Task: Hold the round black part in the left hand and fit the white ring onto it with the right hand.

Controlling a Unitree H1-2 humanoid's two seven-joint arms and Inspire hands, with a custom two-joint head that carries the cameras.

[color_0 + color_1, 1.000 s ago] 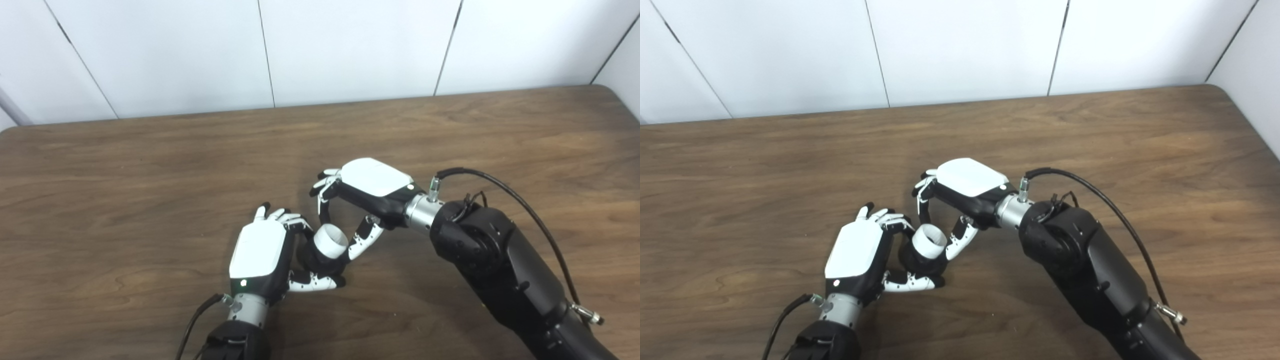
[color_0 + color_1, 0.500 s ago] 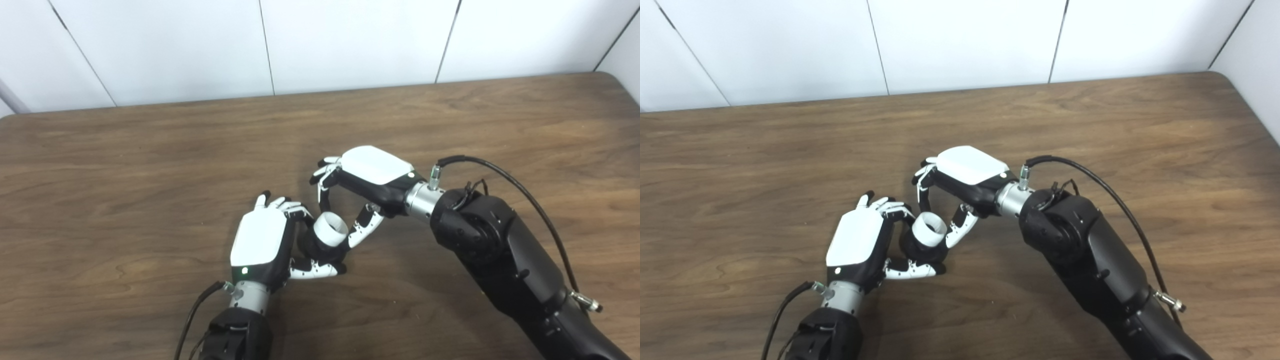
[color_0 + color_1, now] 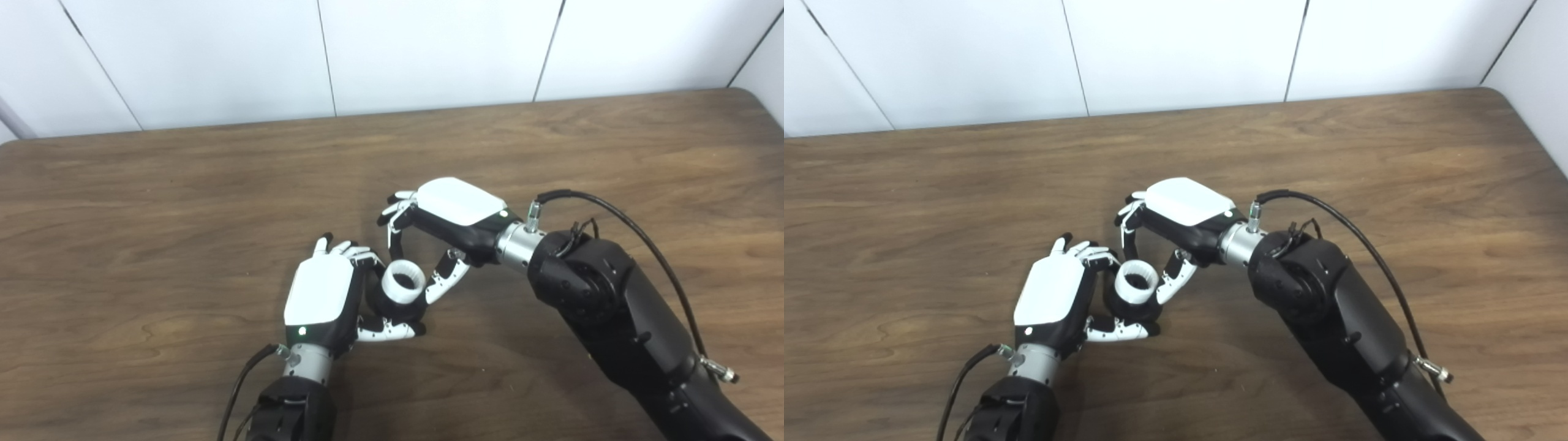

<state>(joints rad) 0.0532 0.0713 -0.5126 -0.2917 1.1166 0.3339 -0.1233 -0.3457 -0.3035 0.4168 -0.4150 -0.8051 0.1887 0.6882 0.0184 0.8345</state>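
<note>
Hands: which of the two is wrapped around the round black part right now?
The left hand: its fingers curl around the round black part, which carries the white ring. The right hand only brackets the ring from above.

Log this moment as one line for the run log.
left hand: shut on round black part | right hand: on white ring | ring atop part | table

1. You are seeing both hands meeting near the middle of the table (image 3: 184, 184), toward its near edge.
2. The left hand (image 3: 321, 297) is sitting left of the round part (image 3: 392, 306), wrapping it.
3. The ring (image 3: 403, 282) is sitting on top of that part.
4. The right hand (image 3: 450, 220) is lying behind and right of the ring, its fingers (image 3: 444, 282) flanking it.
</note>
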